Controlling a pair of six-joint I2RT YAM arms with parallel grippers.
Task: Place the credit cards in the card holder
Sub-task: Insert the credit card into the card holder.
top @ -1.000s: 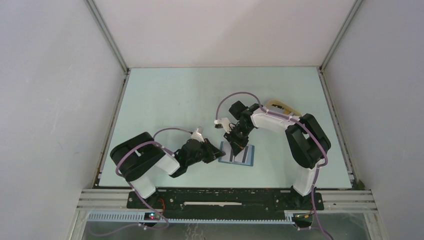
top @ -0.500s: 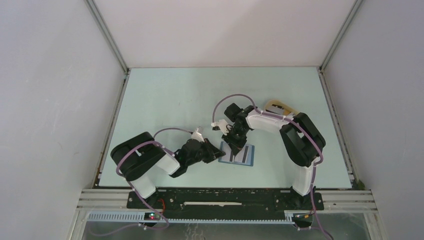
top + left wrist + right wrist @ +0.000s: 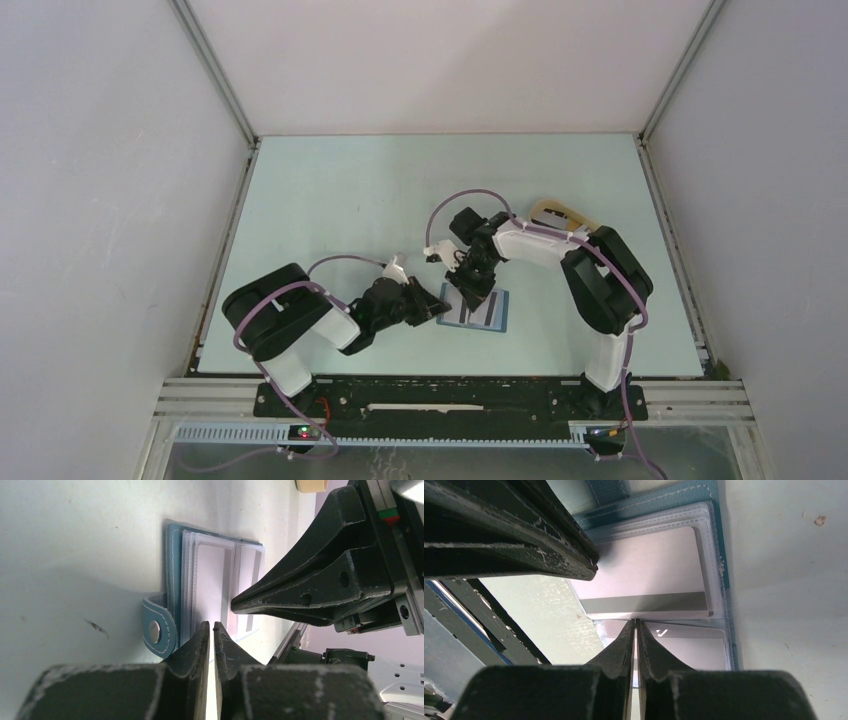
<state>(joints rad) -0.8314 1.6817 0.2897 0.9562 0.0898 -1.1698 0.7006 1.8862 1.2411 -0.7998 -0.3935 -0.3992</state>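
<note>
Credit cards (image 3: 649, 575), two showing, lie in one open card holder (image 3: 171, 565); left gripper (image 3: 211, 626) and right gripper (image 3: 636, 622) both nearly closed.

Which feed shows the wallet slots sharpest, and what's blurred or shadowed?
Right wrist: card holder and striped card crisp, right tool soft up close. Left wrist: card holder readable, left tool blurred, shadow on table. Top external: evenly lit, card holder tiny.

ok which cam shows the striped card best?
Right wrist: the striped card sits mid-frame, lying flat on the open card holder, stripe clear. Left wrist shows pale cards from a low angle, grey stripes discernible. Top external: too small to tell.
</note>
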